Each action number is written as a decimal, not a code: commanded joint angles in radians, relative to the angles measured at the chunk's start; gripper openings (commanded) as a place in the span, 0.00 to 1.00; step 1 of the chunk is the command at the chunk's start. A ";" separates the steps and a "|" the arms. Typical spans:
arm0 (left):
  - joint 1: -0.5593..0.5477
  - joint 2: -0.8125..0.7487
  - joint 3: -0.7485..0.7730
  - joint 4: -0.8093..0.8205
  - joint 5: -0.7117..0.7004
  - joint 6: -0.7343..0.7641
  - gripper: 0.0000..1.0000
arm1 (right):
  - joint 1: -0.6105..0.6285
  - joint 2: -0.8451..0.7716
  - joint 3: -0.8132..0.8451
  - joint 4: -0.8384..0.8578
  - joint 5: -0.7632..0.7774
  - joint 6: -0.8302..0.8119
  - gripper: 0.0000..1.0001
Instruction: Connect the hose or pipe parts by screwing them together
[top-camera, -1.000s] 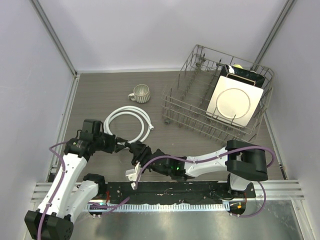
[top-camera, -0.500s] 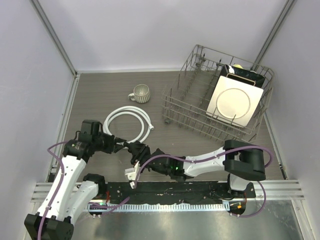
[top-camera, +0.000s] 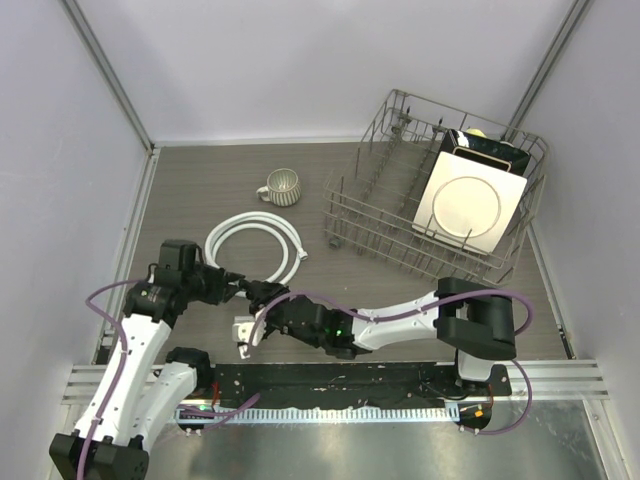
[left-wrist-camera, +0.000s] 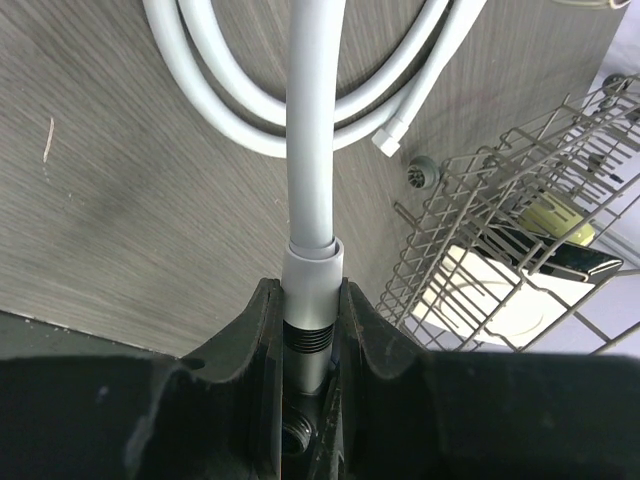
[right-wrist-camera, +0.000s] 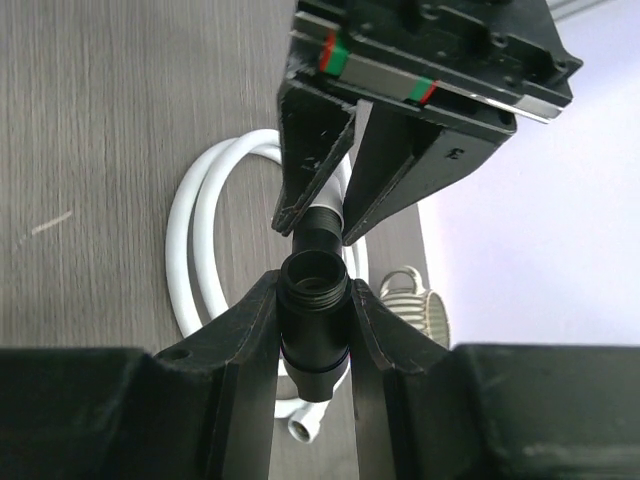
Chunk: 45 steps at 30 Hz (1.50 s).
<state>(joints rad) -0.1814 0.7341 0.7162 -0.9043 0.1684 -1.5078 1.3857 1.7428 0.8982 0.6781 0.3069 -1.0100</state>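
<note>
The white hose (top-camera: 232, 228) lies coiled on the table, and its free end nut (top-camera: 300, 260) rests near the rack. My left gripper (top-camera: 238, 290) is shut on the hose's other end sleeve (left-wrist-camera: 310, 290), where black threads show just below the sleeve. My right gripper (right-wrist-camera: 315, 285) is shut on the black fitting (right-wrist-camera: 315, 320), whose open threaded mouth faces up. The fitting meets the hose end directly in front of the left fingers (right-wrist-camera: 310, 180). In the top view both grippers touch nose to nose around the fitting (top-camera: 255, 294).
A grey ribbed mug (top-camera: 283, 186) stands behind the coil. A wire dish rack (top-camera: 345, 215) holding a square white plate (top-camera: 468, 207) fills the back right. Purple cables loop along both arms near the front rail.
My right wrist has rolled and shifted left toward the left gripper, its white camera block swinging up and left. The left arm has barely moved.
</note>
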 joint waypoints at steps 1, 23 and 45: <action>-0.026 -0.039 0.054 0.080 0.201 0.003 0.00 | -0.007 0.044 0.111 -0.015 0.027 0.258 0.01; -0.024 -0.124 -0.072 0.223 0.164 -0.028 0.00 | -0.031 0.103 0.261 -0.114 0.098 0.921 0.01; -0.026 -0.145 -0.126 0.347 0.140 -0.043 0.00 | -0.119 0.176 0.341 -0.255 0.078 1.562 0.01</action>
<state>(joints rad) -0.1669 0.6205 0.5503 -0.6796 -0.0067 -1.5303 1.3193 1.8744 1.2194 0.3408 0.4938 0.3542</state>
